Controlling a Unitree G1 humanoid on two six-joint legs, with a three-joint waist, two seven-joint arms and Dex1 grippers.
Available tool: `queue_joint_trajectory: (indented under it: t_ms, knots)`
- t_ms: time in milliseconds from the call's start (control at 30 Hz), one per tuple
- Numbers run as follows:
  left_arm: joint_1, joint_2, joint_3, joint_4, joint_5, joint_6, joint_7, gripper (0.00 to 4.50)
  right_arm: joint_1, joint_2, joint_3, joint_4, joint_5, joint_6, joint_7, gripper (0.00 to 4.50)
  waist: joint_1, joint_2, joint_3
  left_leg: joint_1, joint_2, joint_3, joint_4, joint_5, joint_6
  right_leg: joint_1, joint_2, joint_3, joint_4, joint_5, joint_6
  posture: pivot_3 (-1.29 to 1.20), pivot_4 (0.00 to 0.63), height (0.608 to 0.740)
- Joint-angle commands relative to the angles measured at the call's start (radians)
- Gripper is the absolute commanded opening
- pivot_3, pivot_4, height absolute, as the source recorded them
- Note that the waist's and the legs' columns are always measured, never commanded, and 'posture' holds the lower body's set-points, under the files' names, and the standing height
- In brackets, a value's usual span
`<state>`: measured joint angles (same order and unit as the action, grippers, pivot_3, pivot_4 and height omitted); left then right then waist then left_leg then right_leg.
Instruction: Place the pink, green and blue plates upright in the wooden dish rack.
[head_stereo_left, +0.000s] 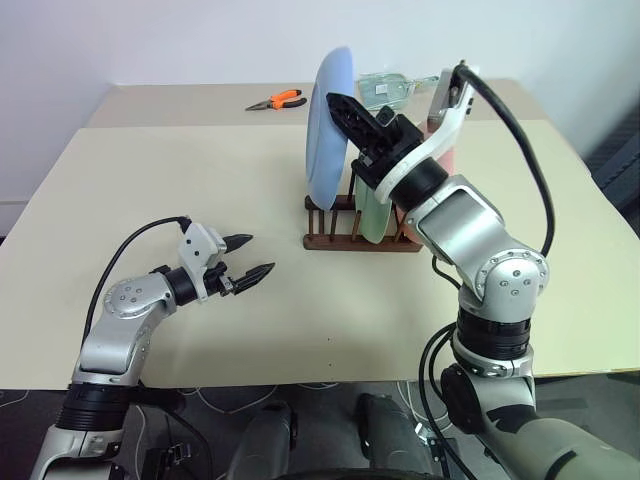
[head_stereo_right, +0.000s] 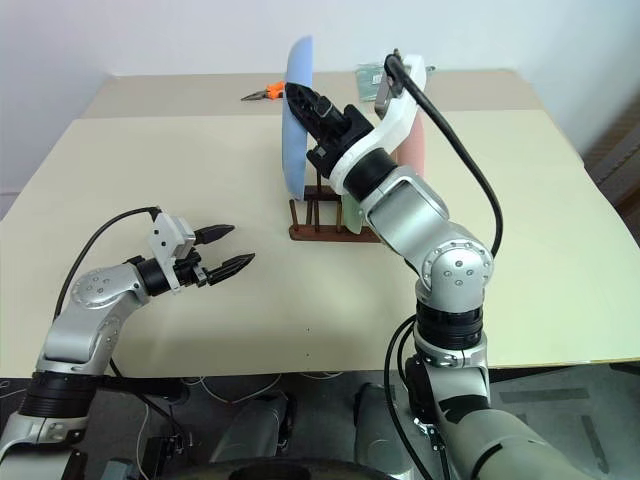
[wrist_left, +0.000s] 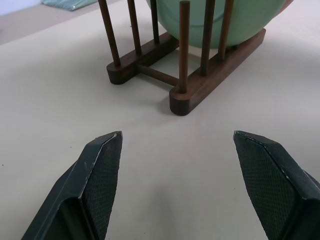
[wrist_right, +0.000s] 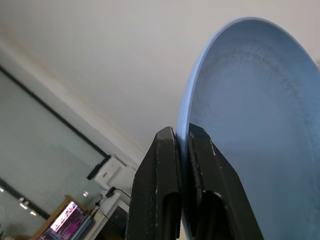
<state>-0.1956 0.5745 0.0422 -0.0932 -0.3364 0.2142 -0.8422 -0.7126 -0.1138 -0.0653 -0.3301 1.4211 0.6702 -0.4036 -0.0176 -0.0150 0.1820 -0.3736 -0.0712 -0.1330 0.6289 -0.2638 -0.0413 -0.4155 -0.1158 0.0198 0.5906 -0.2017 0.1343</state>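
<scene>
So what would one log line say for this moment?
right tool: shut on blue plate, upright over rack | left tool: open, empty | green plate: racked | pink plate: racked

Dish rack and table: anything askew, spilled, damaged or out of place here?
Nothing spilled or damaged. The wooden dish rack stands square, the green plate and pink plate upright in it. The blue plate is pinched in the right hand above the rack's free slots. Orange-handled pliers lie on the far table.
</scene>
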Motion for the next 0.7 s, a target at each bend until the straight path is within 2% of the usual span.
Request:
queue_joint_trajectory:
  t_ms: [33, 100, 233, 267, 367, 467, 600, 700]
  knots:
    - [-0.011, -0.007, 0.002, -0.028, -0.006, -0.001, 0.005, 3.64, -0.021, 0.006, -0.016, 0.061, -0.057, -0.013, 0.019, 0.36, 0.000, 0.000, 0.000, 0.000, 0.000, 0.000, 0.000, 0.000, 0.000, 0.000, 0.000, 0.000, 0.000, 0.000, 0.000, 0.00, 0.150, 0.740]
    - [-0.010, -0.012, 0.000, -0.032, -0.005, 0.001, 0.006, 3.64, -0.034, -0.001, -0.018, 0.090, -0.091, -0.011, 0.047, 1.00, 0.000, 0.000, 0.000, 0.000, 0.000, 0.000, 0.000, 0.000, 0.000, 0.000, 0.000, 0.000, 0.000, 0.000, 0.000, 0.00, 0.150, 0.740]
    - [-0.010, -0.019, -0.006, -0.036, -0.004, 0.005, 0.011, 3.64, -0.077, -0.068, 0.003, 0.055, -0.205, -0.003, 0.152, 2.96, 0.000, 0.000, 0.000, -0.001, 0.000, 0.001, 0.000, 0.000, 0.000, -0.001, 0.000, 0.000, 0.000, 0.000, 0.000, 0.00, 0.150, 0.740]
    - [-0.011, -0.021, -0.009, -0.038, -0.003, 0.007, 0.014, 3.64, -0.085, -0.095, 0.007, 0.037, -0.229, 0.003, 0.187, 2.96, 0.000, 0.000, 0.000, -0.001, 0.000, 0.001, 0.000, 0.000, 0.000, -0.001, 0.000, 0.000, 0.000, 0.000, 0.000, 0.00, 0.150, 0.740]
    - [-0.012, -0.022, -0.010, -0.034, -0.003, 0.005, 0.014, 3.64, -0.106, -0.271, 0.007, -0.085, -0.328, 0.014, 0.352, 2.96, 0.003, 0.000, 0.000, -0.001, 0.000, 0.001, 0.000, 0.000, 0.000, -0.001, 0.000, 0.000, 0.000, 0.000, 0.000, 0.00, 0.150, 0.740]
    - [-0.018, -0.022, -0.007, -0.017, -0.002, -0.001, 0.013, 3.64, -0.052, -0.480, -0.121, -0.186, -0.306, 0.029, 0.510, 2.96, 0.008, 0.000, 0.000, -0.001, 0.000, 0.000, 0.000, 0.000, 0.000, 0.001, 0.000, -0.001, -0.001, -0.001, 0.001, 0.00, 0.150, 0.740]
    - [-0.027, -0.012, 0.000, 0.024, 0.007, -0.021, 0.003, 3.64, 0.149, -0.695, -0.337, -0.195, -0.279, 0.076, 0.643, 2.96, 0.010, -0.003, -0.001, -0.001, 0.000, 0.000, 0.001, -0.001, 0.001, 0.006, -0.001, -0.002, -0.010, -0.004, 0.000, 0.00, 0.150, 0.740]
    - [-0.039, -0.002, 0.008, 0.054, 0.013, -0.039, 0.000, 3.64, 0.373, -0.770, -0.498, -0.151, -0.307, 0.101, 0.733, 3.90, 0.012, -0.003, -0.001, -0.001, 0.000, 0.000, 0.001, -0.001, 0.001, 0.007, -0.002, -0.002, -0.011, -0.003, -0.001, 0.00, 0.150, 0.740]
